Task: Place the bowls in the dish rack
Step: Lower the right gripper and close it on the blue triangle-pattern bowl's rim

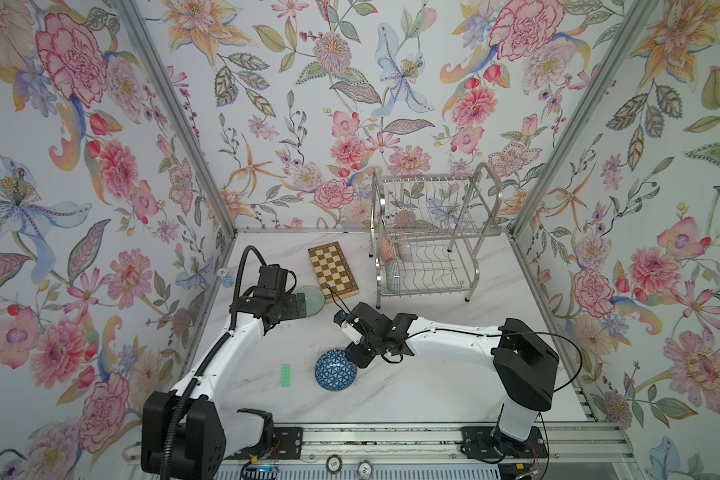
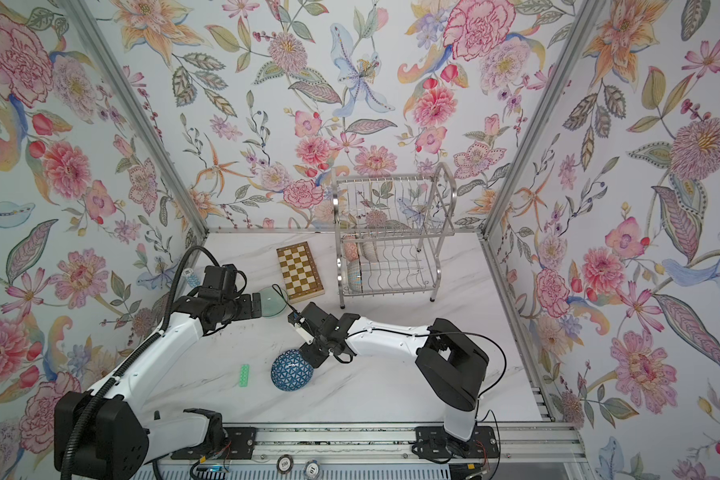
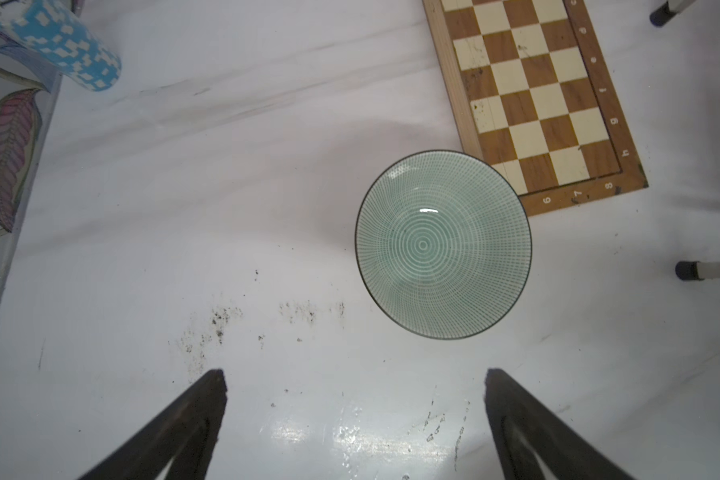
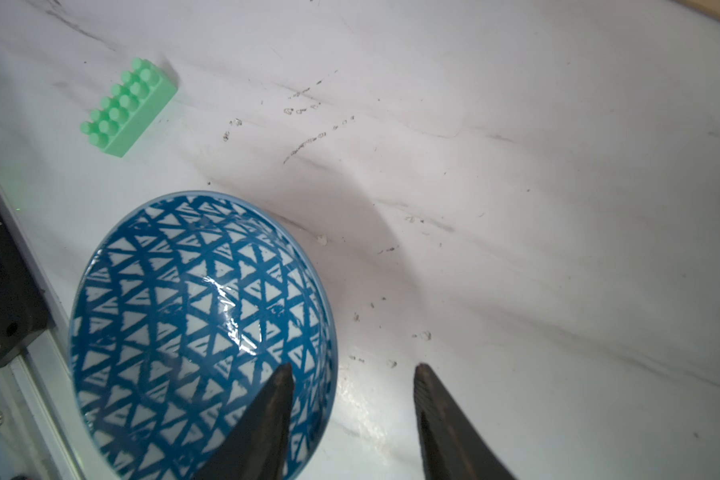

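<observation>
Right wrist alone shows the right claw (image 4: 353,368) apart over the rim of the blue bowl (image 4: 184,311). Left claw (image 3: 356,372) gapes wide, short of the mint bowl (image 3: 443,245).

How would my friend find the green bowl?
Find the shiny dish rack at the back of the table; a chessboard lies left of it. The green bowl sits at the board's near corner. It is pale green with thin rings; the other bowl on the table is blue with triangles.
</observation>
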Controlling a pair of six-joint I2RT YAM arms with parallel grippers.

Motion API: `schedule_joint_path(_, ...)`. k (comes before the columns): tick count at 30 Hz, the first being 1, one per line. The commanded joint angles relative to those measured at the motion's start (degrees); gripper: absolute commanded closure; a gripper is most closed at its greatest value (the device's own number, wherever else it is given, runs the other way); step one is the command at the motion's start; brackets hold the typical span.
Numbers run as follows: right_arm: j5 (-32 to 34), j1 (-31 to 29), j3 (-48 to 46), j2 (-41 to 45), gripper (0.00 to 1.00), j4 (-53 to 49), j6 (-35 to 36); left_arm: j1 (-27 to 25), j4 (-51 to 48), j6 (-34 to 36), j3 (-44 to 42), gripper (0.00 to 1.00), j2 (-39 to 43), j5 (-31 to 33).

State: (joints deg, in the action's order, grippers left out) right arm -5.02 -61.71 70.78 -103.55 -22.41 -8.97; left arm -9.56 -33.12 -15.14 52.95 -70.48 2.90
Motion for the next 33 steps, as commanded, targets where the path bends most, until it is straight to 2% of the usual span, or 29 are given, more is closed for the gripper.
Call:
schedule_joint_path(1,-0.57,-0.58,2.55,-1.52,0.53,-3.89,0.97,1.84,1.43,-1.76,-1.09,0.01,2.58,2.67)
schedule_joint_path(14,-0.15,-1.37,7.34,-6.09,0.64,-8.07,0.23,4.88,2.80,-2.20,-1.71,0.01,4.57,1.43)
schedule_joint_path(21,-0.29,-1.24,8.15,-7.09,0.75,-8.51,-0.94,5.13,2.96,-2.20,-1.70,0.01,4.19,0.19)
schedule_joint_path(26,-0.47,-0.41,7.25,-6.33,0.87,-8.50,-1.91,5.19,3.18,-2.26,-1.71,0.01,4.21,-0.12)
schedule_joint_path(33,0.26,1.53,2.98,-2.42,0.93,-8.12,-3.58,5.26,3.59,-2.24,-1.96,0.01,4.56,-0.78)
